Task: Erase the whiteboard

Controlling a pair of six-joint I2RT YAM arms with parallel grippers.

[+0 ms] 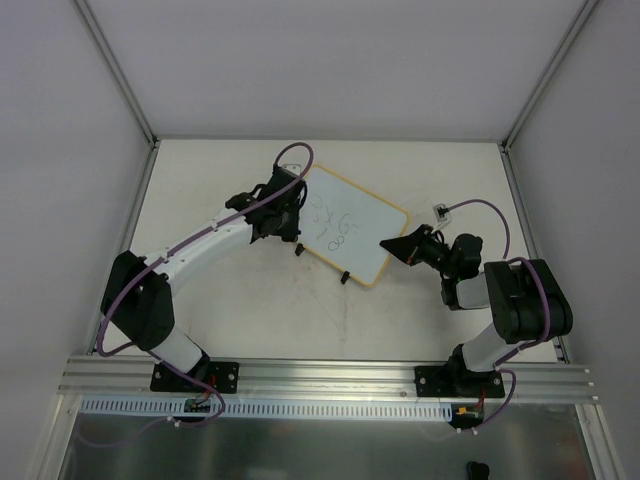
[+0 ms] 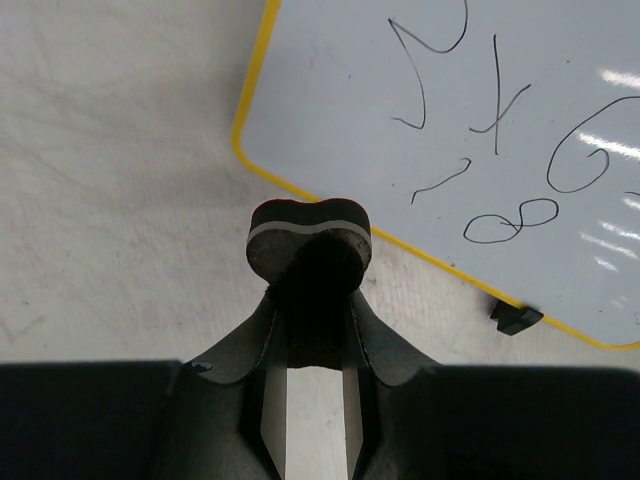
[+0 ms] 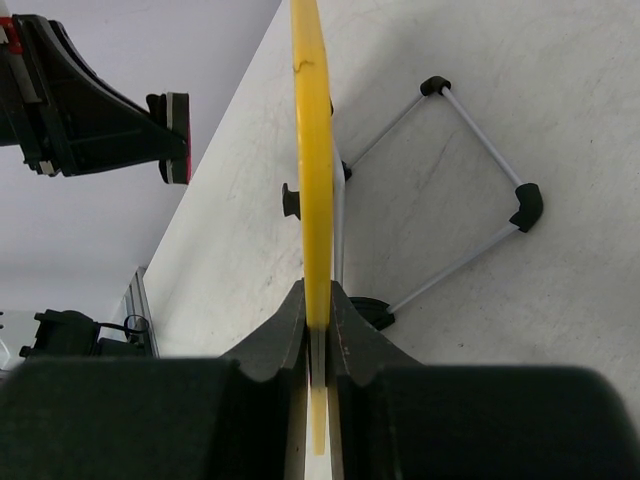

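The whiteboard (image 1: 358, 235) is a small white board in a thin yellow frame, lying askew mid-table with dark scribbles (image 2: 500, 130) on it. My right gripper (image 1: 390, 243) is shut on its right edge, and the right wrist view shows the yellow rim (image 3: 313, 150) edge-on between the jaws of the right gripper (image 3: 318, 300). My left gripper (image 1: 290, 222) is shut on a small black eraser (image 2: 310, 235) with a white and a red layer. The eraser hangs just off the board's left corner, over the bare table. A black foot (image 2: 515, 318) shows under the rim.
A wire stand (image 3: 470, 150) with black corner joints props the board from behind. The small white object (image 1: 440, 210) at the right of the table is my right arm's wrist camera. Metal posts (image 1: 120, 70) and white walls close in the table, and an aluminium rail (image 1: 330, 375) runs along the near edge.
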